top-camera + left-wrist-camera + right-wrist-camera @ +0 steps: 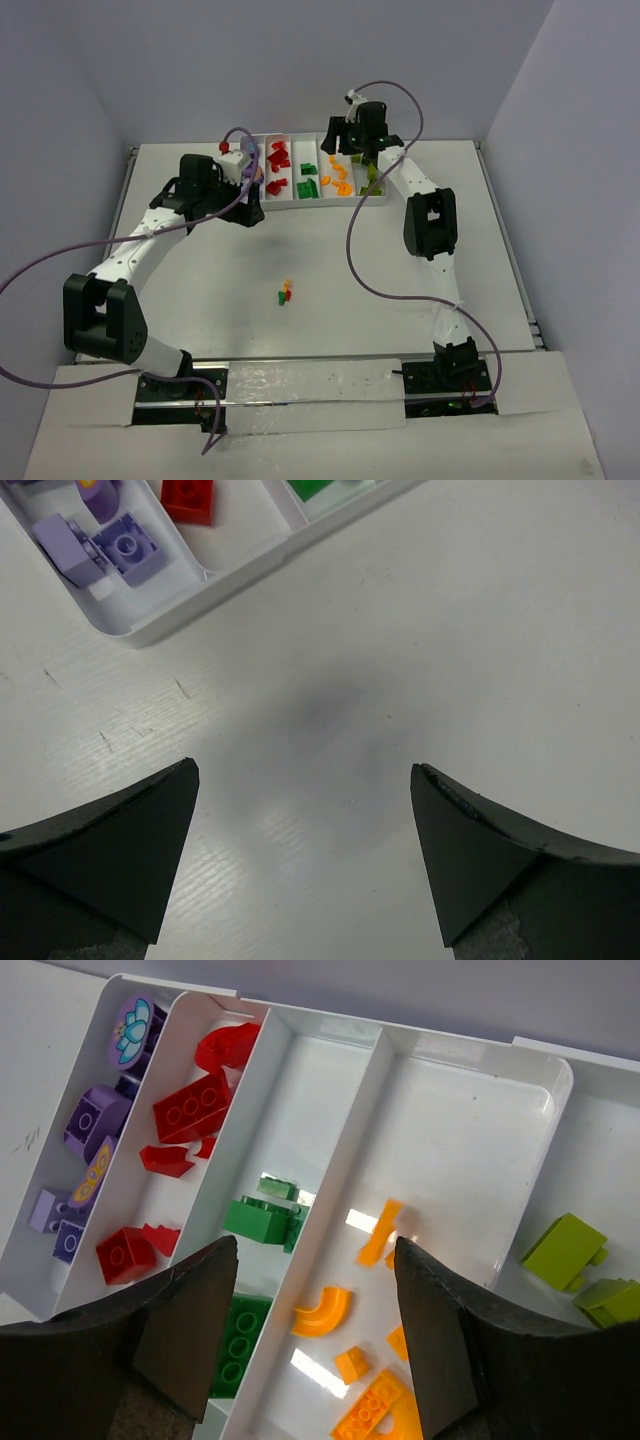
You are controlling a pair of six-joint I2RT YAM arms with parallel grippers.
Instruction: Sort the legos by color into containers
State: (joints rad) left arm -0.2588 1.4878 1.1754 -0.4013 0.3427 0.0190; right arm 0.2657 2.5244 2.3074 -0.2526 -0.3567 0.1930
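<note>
Operator: Trouble from here, as I judge it, sits with the loose legos (286,293): a yellow, a red and a green one packed so tight that they look to be touching. Jaws closing on one could shove its neighbours away or lift two together, and a wrong colour would land in a compartment.

Observer: The tray (470,1130) has thin dividers too. A brick let fall from high up might bounce into the next compartment.

Operator: Where do the grippers stand against that cluster?

Observer: Both are well apart from it, at the far side. The right gripper (315,1248) hangs over the tray, above the divider between the dark green bricks (262,1218) and the orange bricks (322,1310). Its jaws are partly apart with nothing between them. The left gripper (305,772) is spread wide and empty over bare table (450,630), just on the near side of the tray's left corner, where the purple bricks (125,545) lie.

Operator: And the cluster itself?

Observer: Roughly midway between the arm bases and the tray, slightly left of centre. I can't tell which compartment suits the yellow one.
</note>
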